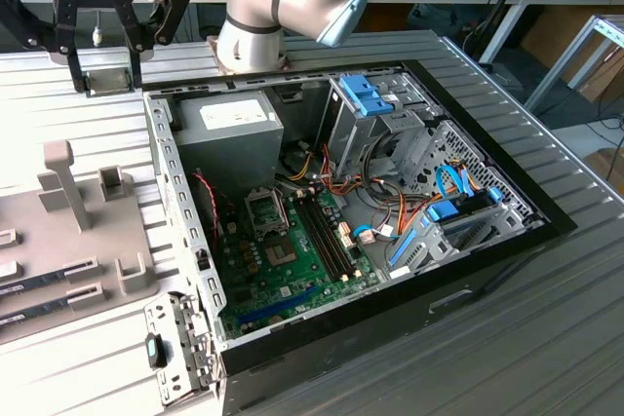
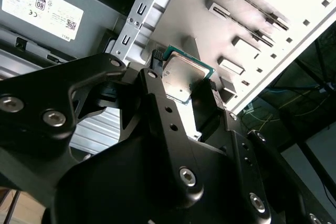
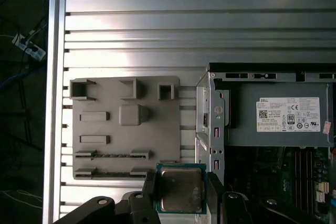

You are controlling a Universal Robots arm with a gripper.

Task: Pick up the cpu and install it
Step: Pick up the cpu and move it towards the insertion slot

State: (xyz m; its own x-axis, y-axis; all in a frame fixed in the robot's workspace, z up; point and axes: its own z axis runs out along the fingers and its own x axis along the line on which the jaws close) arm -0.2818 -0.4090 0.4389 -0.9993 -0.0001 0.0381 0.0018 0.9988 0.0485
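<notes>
The cpu (image 3: 181, 189) sits right between the fingers (image 3: 149, 188) of my end effector (image 2: 184, 74), its silver-grey metal top facing my first wrist camera and its green edge showing around it. I hold it in the air, over the ribbed tabletop (image 3: 157, 24). Looking down past it, it hangs above the strip between the grey fixture plate (image 3: 157, 129) and the perforated side wall of the open computer case (image 1: 183, 231), close to both edges. Inside that wall lie the grey power-supply box (image 3: 244, 129) and, beyond it, the green board (image 1: 292, 275), the case open on top. In the exterior view I hang at the upper left, outside the case's far corner, with bare ribbed surface beneath me and the arm's joints over the case's back rim. My fingers are drawn in and clamped on two opposite edges of the cpu, which lies flat and level between them.
</notes>
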